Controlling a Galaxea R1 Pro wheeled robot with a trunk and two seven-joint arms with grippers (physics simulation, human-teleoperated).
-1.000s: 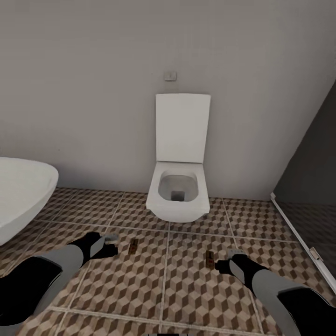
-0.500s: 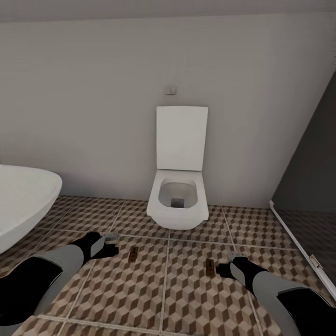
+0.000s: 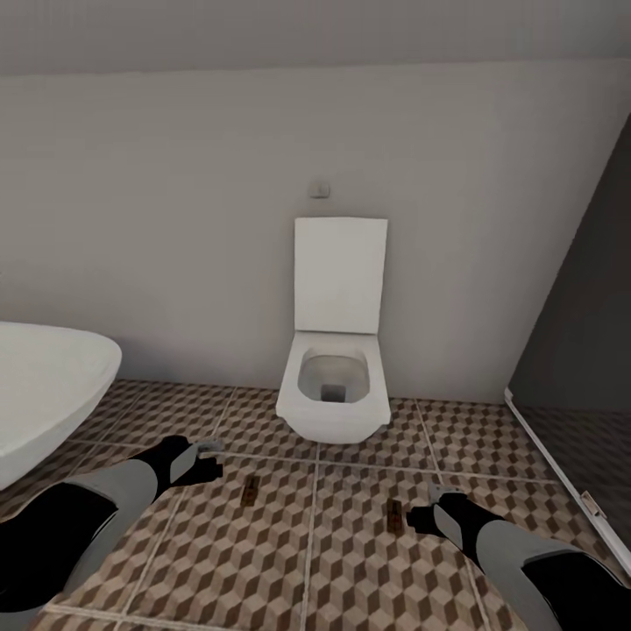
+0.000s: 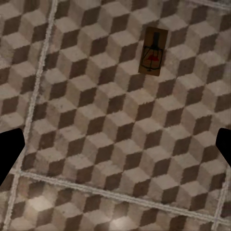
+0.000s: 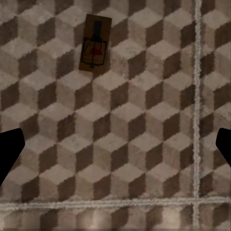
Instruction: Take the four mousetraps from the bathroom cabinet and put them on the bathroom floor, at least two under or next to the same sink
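Note:
Two mousetraps lie flat on the cube-patterned bathroom floor (image 3: pixel 289 561) in front of the toilet. One mousetrap (image 3: pixel 249 492) (image 4: pixel 154 50) rests just right of my left gripper (image 3: pixel 209 457) (image 4: pixel 115 151), which is open and holds nothing. The other mousetrap (image 3: pixel 394 517) (image 5: pixel 95 49) sits just left of my right gripper (image 3: pixel 422 514) (image 5: pixel 115 149), also open with nothing in it. Both grippers hover above the tiles, apart from the traps. The cabinet is out of view.
A white toilet (image 3: pixel 335 386) with its lid up hangs on the grey back wall. A rounded white sink (image 3: pixel 44 394) juts in at the left. A dark partition with a white floor rail (image 3: pixel 561 478) runs along the right.
The head camera has tilted up, so the toilet, floor and traps sit lower in the picture and a strip of ceiling shows. Both traps lie where they were; both grippers stay open.

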